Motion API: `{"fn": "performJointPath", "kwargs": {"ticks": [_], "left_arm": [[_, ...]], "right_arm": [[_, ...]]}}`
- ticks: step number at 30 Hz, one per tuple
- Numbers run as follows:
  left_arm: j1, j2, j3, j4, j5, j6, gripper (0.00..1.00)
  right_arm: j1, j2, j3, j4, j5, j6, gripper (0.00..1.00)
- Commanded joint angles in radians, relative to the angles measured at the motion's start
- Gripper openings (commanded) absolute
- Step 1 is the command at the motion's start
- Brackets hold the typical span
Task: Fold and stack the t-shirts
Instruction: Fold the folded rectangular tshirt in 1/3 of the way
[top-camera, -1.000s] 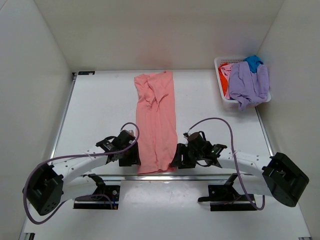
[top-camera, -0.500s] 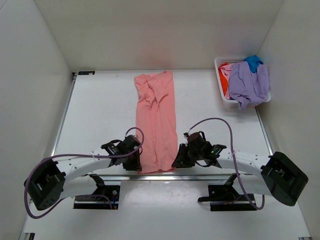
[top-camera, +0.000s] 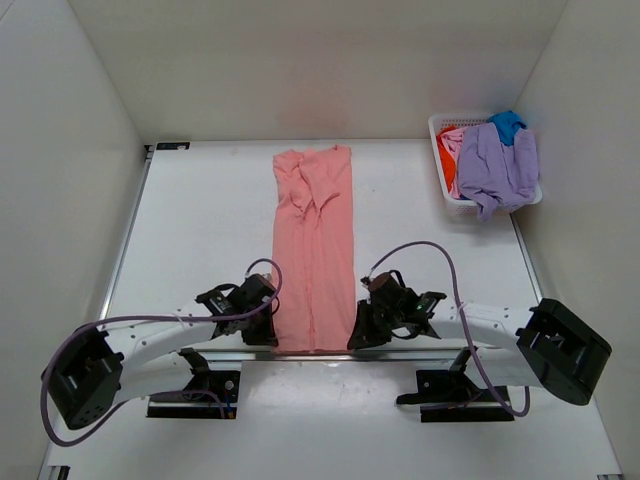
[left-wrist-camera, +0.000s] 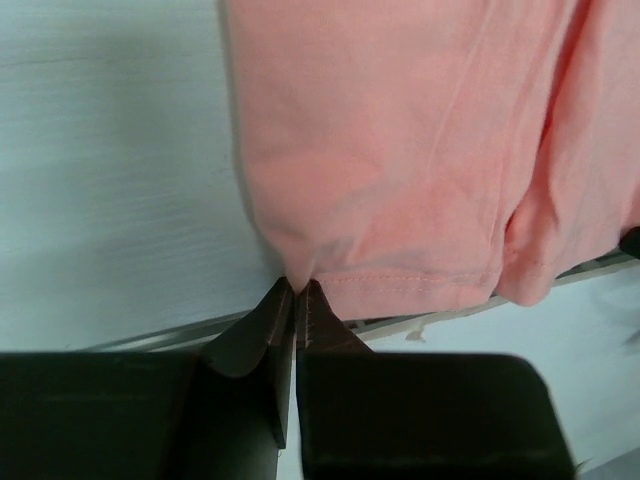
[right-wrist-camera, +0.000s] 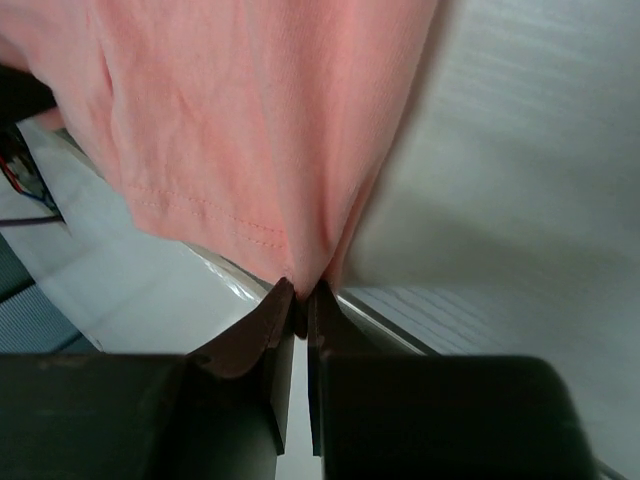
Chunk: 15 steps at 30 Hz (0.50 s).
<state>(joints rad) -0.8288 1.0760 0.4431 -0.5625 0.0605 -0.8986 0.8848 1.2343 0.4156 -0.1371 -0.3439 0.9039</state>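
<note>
a white table (top-camera: 200, 230) fills a plain white booth, with bare walls (top-camera: 300, 70) at 9, 12 and 3 o'clock. the table top is matte and faintly streaked in the wrist views.

the salmon-pink t-shirt (top-camera: 313, 250) lies in the middle of the table as one long narrow strip. it runs from near the 12 o'clock edge down to the 6 o'clock edge, and its hem hangs just over that near edge. the far end is rumpled and the rest lies fairly flat.

at about 2 o'clock a white lattice basket (top-camera: 440, 125) stands against the right wall. a lavender shirt (top-camera: 495, 165) is draped over its rim, a blue shirt (top-camera: 507, 123) is bunched at its far corner, and an orange-red shirt (top-camera: 446, 172) shows along its left side.

the left gripper (top-camera: 270, 328) sits at the strip's 7 o'clock corner. in its wrist view its jaws are pressed nearly together, pinching the hem corner of the salmon-pink cloth at their tips.

the right gripper (top-camera: 357, 332) sits at the 5 o'clock corner. its jaws are likewise drawn narrow, with the opposite hem corner nipped between them and the cloth gathering into a small pucker there.
</note>
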Motion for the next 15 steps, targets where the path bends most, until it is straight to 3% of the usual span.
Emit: {"fn": "performJointPath", "kwargs": {"ticks": [1, 9, 15], "left_arm": [[0.043, -0.008, 0.064, -0.071, 0.002, 0.062, 0.00], [0.290, 0.146, 0.403, -0.149, 0.039, 0.280, 0.00], [0.428, 0.392, 0.615, -0.110, 0.077, 0.397, 0.00]], "right_arm": [[-0.004, 0.007, 0.049, -0.077, -0.055, -0.065, 0.00], [-0.243, 0.108, 0.322, -0.205, -0.179, -0.243, 0.00], [-0.391, 0.279, 0.549, -0.240, -0.251, -0.336, 0.00]]}}
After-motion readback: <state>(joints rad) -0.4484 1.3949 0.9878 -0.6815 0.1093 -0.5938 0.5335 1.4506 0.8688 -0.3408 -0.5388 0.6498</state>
